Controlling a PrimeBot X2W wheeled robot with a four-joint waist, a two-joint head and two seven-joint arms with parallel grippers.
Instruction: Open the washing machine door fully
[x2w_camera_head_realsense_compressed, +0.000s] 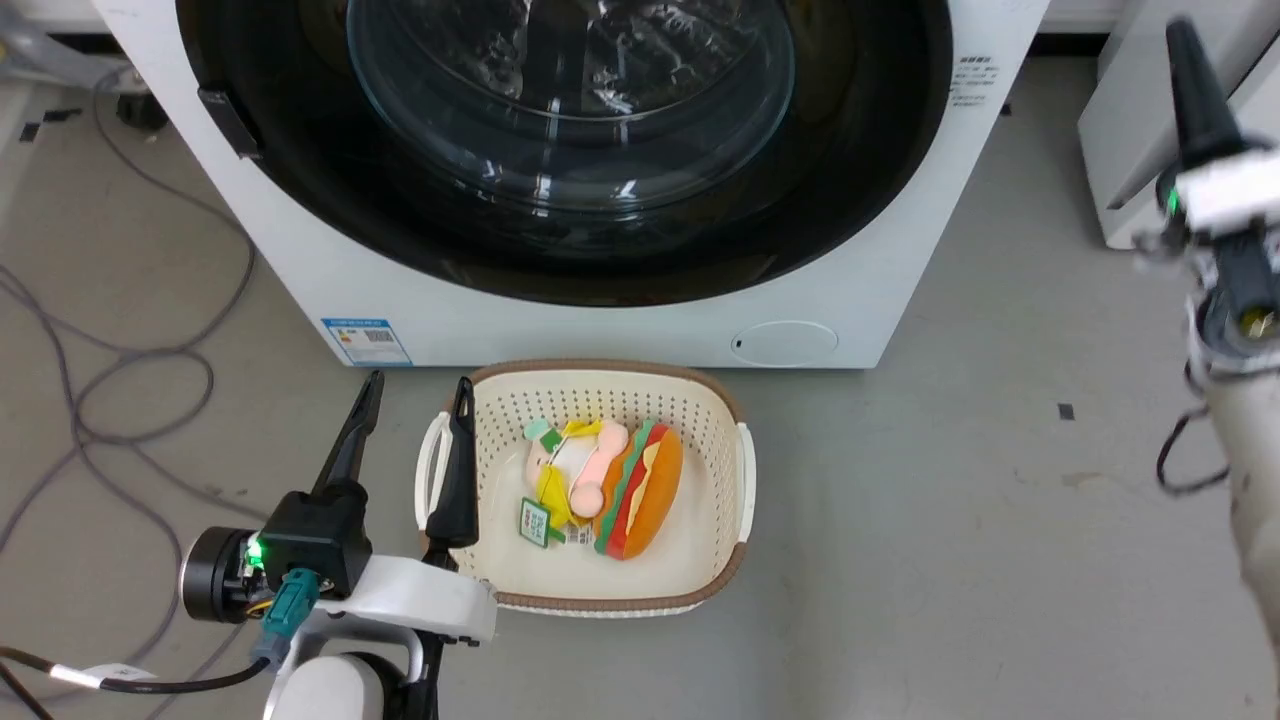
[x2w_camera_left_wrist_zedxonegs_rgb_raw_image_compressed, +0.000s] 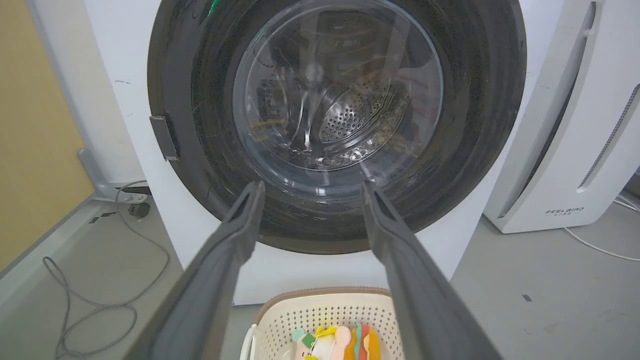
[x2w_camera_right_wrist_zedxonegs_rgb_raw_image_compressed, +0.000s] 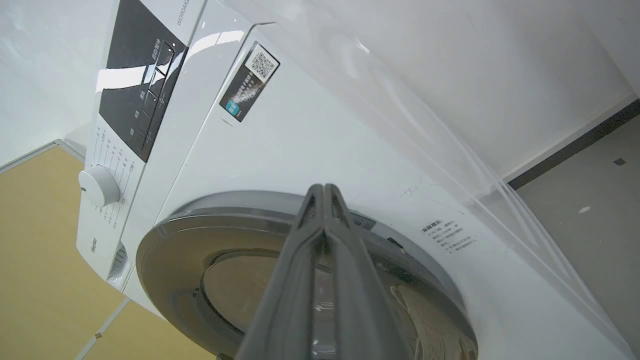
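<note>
The washing machine door (x2w_camera_head_realsense_compressed: 330, 190) looks closed and lies flat against the front of the washing machine (x2w_camera_head_realsense_compressed: 600, 320), with its glass bowl in the centre. Below the door, on the floor just before the machine, stands a cream basket (x2w_camera_head_realsense_compressed: 600, 372) with a hot dog plush toy (x2w_camera_head_realsense_compressed: 640, 490) inside. The left gripper (x2w_camera_head_realsense_compressed: 419, 380) hovers below the door, over the left rim of the basket, its fingers spread wide and empty. The right gripper (x2w_camera_head_realsense_compressed: 1185, 60) is to the right of the door, with its fingers pressed together and nothing between them.

Head downward, wrists toward washing machine (x2w_camera_head_realsense_compressed: 600, 330)
</note>
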